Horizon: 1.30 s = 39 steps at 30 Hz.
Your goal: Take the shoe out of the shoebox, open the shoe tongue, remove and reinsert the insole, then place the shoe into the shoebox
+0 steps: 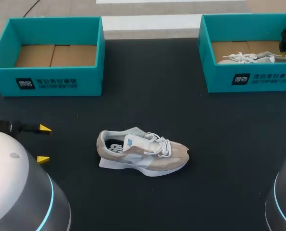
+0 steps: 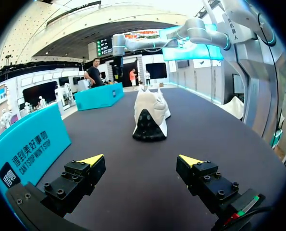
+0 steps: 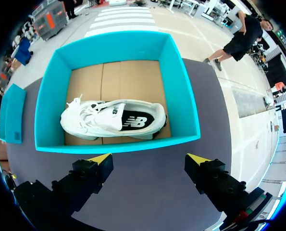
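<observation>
While left fingers (image 2: 85, 168) and right fingers (image 3: 92, 175) stand spread, the beige shoe (image 1: 143, 154) lies apart, ahead of the left pair.

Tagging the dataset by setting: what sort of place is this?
Probably a tabletop robot cell for shoe packing: a dark table, an empty teal shoebox, a second shoebox holding a white shoe, and a beige shoe lying loose on the table.

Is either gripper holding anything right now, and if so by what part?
Nothing is held. The left gripper and the right gripper are both open and empty.
</observation>
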### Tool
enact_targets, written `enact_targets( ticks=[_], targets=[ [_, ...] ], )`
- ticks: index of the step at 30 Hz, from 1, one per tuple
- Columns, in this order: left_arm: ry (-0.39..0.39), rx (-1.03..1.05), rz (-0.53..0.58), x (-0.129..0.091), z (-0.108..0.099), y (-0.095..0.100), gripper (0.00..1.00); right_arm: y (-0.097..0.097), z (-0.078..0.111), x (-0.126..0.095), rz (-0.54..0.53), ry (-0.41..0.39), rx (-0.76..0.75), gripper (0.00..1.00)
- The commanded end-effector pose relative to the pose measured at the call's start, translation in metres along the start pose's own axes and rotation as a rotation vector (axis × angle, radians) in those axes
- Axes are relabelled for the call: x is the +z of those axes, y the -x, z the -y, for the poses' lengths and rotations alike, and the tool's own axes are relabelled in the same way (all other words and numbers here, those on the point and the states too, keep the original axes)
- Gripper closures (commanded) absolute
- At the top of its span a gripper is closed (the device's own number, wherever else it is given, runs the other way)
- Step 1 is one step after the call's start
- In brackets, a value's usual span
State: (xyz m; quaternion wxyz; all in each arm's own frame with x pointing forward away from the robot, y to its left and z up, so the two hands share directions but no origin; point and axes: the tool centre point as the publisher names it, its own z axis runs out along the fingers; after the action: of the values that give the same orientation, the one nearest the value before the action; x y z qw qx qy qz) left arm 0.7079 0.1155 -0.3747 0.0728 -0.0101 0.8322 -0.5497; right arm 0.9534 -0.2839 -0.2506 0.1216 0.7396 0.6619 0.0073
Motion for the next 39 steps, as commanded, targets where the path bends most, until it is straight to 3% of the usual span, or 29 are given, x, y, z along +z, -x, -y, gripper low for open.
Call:
enact_targets(
  ticks=[1,8,14,19,39],
  targets=[
    [0.002,0.0,0.003,0.0,0.001,-0.001,0.0,0.0,0.0,0.0,0.0,0.001,0.001,0.0],
    [0.002,0.0,0.003,0.0,0.001,-0.001,0.0,0.0,0.0,0.0,0.0,0.001,0.001,0.0],
    [-0.021,0.044,-0.145,0.013,0.01,0.007,0.0,0.0,0.0,0.0,0.0,0.001,0.001,0.0],
    [-0.018,0.075,-0.204,0.026,0.016,0.013,0.0,0.0,0.0,0.0,0.0,0.001,0.001,0.0],
    [-0.018,0.04,-0.224,0.074,0.03,-0.002,0.0,0.0,0.0,0.0,0.0,0.001,0.001,0.0]
  ],
)
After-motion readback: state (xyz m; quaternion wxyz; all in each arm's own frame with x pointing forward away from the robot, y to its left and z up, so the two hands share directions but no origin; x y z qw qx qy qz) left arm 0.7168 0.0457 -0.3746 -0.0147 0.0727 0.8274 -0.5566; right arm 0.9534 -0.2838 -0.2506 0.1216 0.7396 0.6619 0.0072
